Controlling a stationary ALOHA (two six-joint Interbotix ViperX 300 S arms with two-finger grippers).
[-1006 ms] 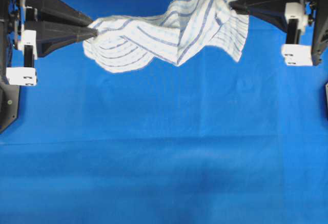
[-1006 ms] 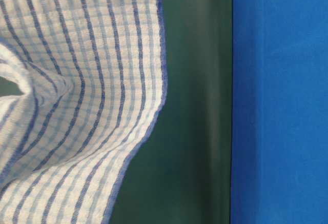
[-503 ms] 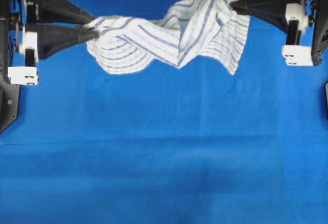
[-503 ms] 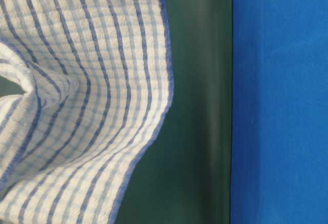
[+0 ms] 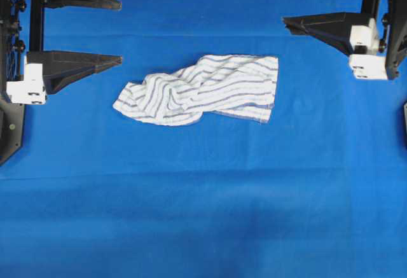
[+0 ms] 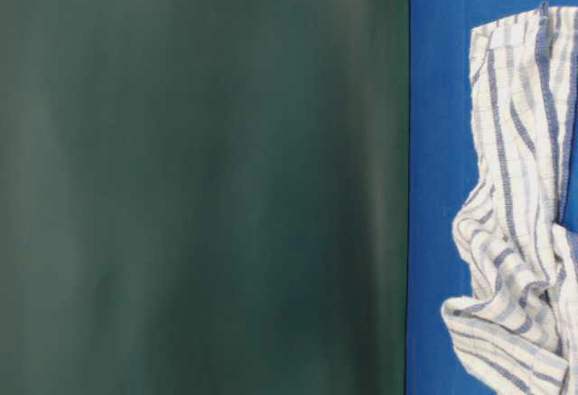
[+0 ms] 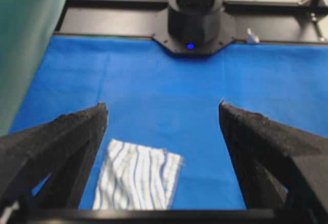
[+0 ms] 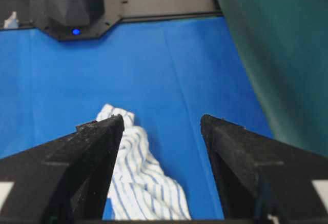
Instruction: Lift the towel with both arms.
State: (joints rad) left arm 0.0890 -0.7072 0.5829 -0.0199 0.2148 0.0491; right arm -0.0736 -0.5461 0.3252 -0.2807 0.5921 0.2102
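The striped towel [image 5: 203, 90] lies crumpled on the blue tablecloth [image 5: 203, 214], between the two arms and touched by neither. My left gripper [image 5: 119, 31] is open at the left edge, its black wedge fingers spread wide and empty. Open and empty as well, my right gripper [image 5: 288, 1] is at the upper right. In the left wrist view the towel [image 7: 136, 183] lies below and ahead of the open left gripper [image 7: 162, 104]. The right wrist view shows the towel [image 8: 138, 183] beneath the open right gripper [image 8: 162, 116]. The table-level view has the towel [image 6: 515, 259] crumpled at its right.
A dark green backdrop [image 6: 199, 178] stands along one side of the table and shows in both wrist views [image 7: 20, 39] [image 8: 277, 55]. Each arm's black base [image 7: 195, 19] [image 8: 72, 3] sits at a table end.
Both grippers have opened and let go of the towel. It has dropped from its hanging stretch between them onto the tablecloth.
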